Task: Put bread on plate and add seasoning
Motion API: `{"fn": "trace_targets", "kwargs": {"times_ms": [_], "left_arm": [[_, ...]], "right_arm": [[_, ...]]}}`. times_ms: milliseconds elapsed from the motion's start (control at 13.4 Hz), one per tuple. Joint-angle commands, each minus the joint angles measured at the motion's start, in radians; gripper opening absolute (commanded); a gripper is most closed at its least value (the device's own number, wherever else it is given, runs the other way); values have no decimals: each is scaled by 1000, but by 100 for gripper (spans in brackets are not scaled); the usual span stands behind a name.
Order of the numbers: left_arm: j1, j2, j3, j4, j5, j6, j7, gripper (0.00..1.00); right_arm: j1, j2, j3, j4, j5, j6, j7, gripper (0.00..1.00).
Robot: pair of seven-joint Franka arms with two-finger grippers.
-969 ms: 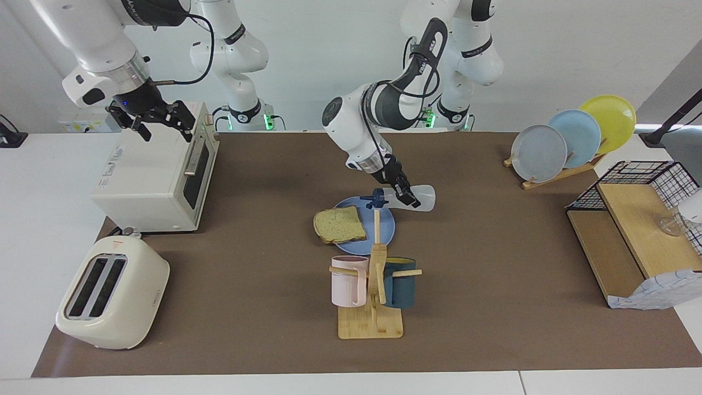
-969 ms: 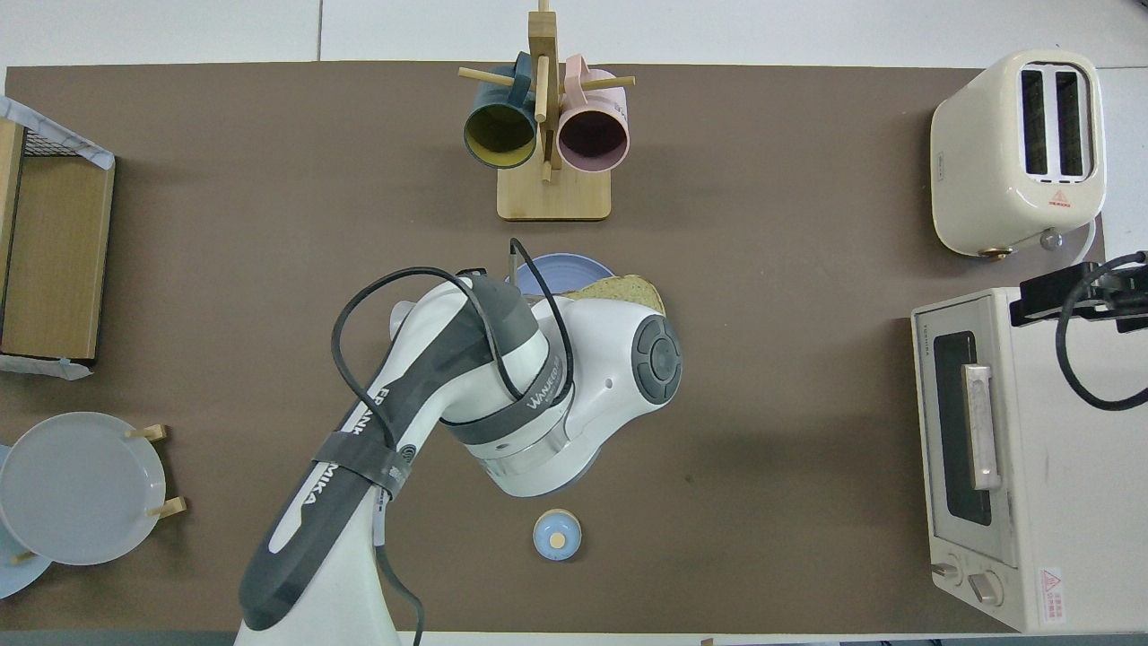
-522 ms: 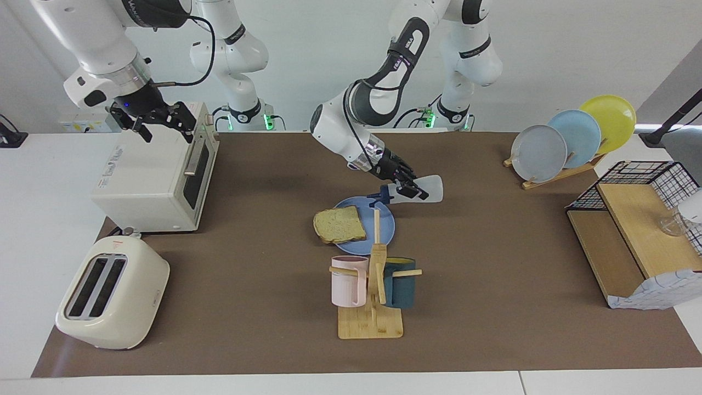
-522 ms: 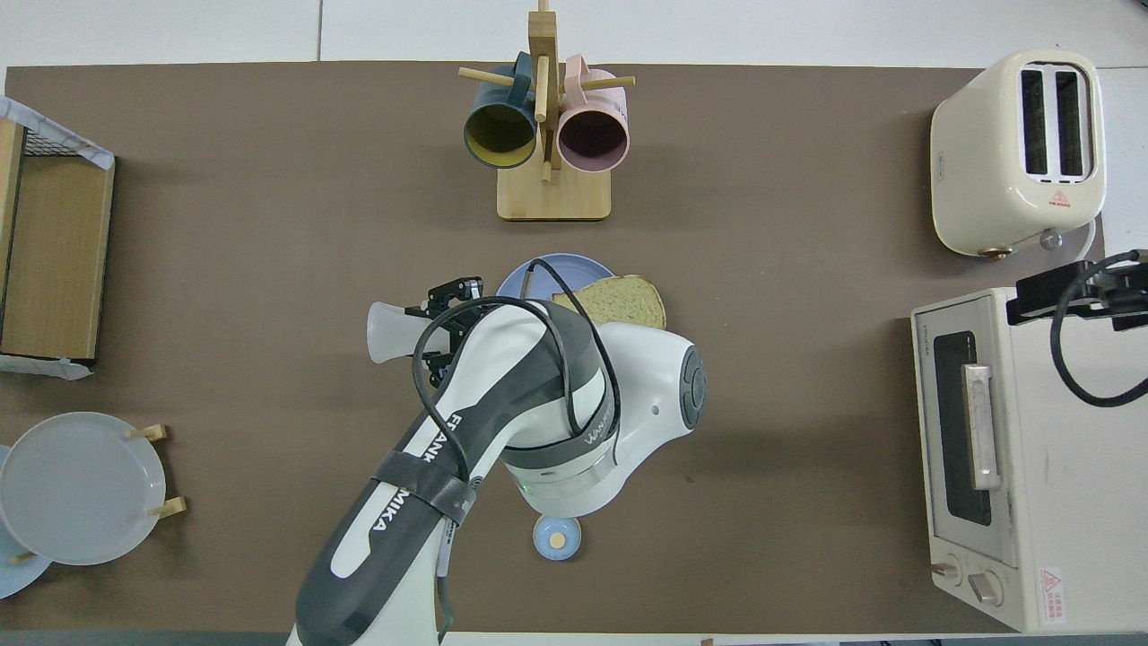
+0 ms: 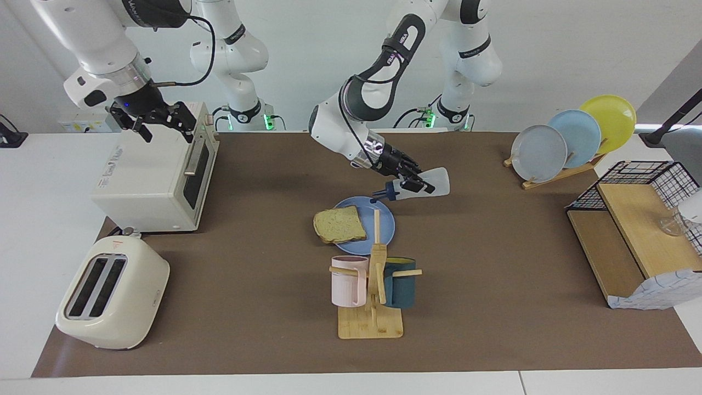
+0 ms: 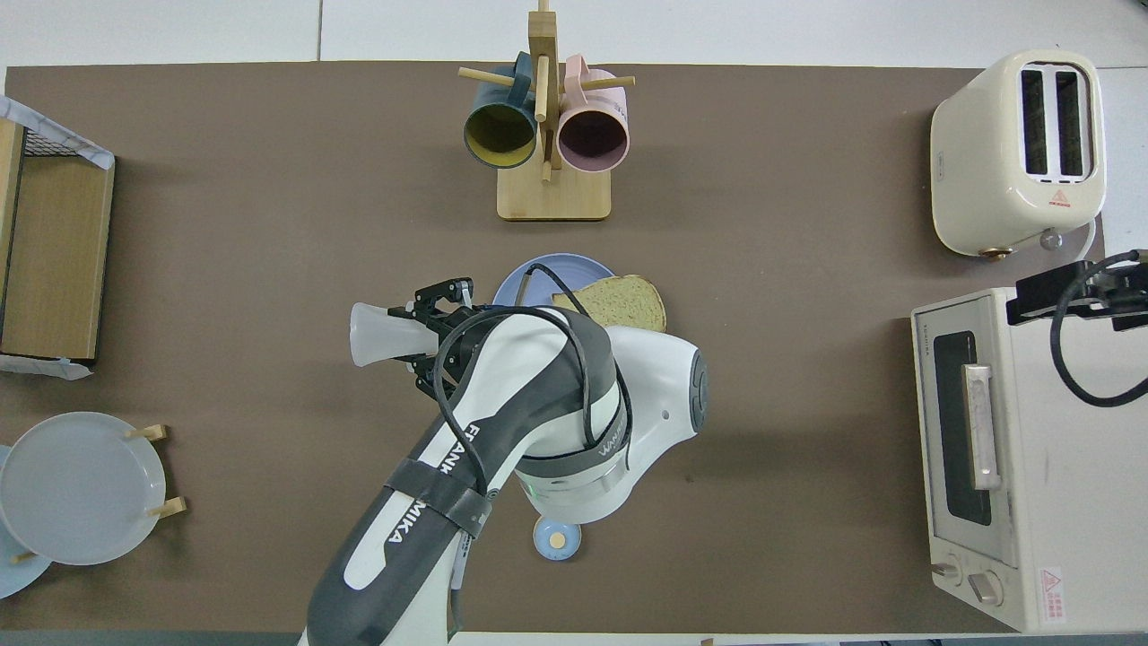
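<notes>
Since a second ago the left end effector (image 5: pixel 412 182) has drawn back from over the plate (image 5: pixel 384 230) toward the left arm's end of the table (image 5: pixel 493 307), carrying the seasoning (image 5: pixel 425 187) with it, and the bottle now hangs over the brown table just beside the plate's edge rather than over the plate itself; its fingers are clamped on the bottle's body, which lies almost on its side with the dark cap (image 5: pixel 386 192) pointing at the plate and tipped slightly down; from overhead only the translucent base of the bottle (image 6: pixel 377 321) shows, the rest being hidden under the left arm; the bread (image 5: pixel 339 225) lies flat on the plate, on the part toward the right arm's end, with one edge overhanging the rim; taking the plate as the landmark, the wooden mug stand (image 5: pixel 372 307) with a pink mug (image 5: pixel 346 281) and a teal mug (image 5: pixel 399 282) stands farther from the robots than it; a small round blue lid (image 6: pixel 557 536) lies nearer to the robots than it; the right end effector (image 5: pixel 159 122) waits well apart from the plate, above the toaster oven (image 5: pixel 148 175), unchanged, its fingers spread and holding nothing.
</notes>
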Motion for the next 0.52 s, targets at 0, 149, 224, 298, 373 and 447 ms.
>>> {"fn": "trace_targets", "kwargs": {"times_ms": [0,149,224,298,373,447], "left_arm": [[-25,52,14,40,20,-49,-7,0],[-34,260,20,206,13,-152,-7,0],[-27,298,20,297,3,-171,-5,0],[-28,306,20,308,5,-183,-5,0],[-37,305,20,308,19,-207,-5,0],[-45,328,20,307,69,-249,-5,0]], "right_arm": [[-8,-4,6,-6,2,3,-21,100],[-8,-4,6,-6,2,4,-21,100],[-8,-4,6,-6,2,3,-21,100],[-8,-4,6,-6,2,3,-21,100],[-8,-4,6,-6,2,3,-21,100],[-8,-4,6,-6,2,3,-21,100]]}}
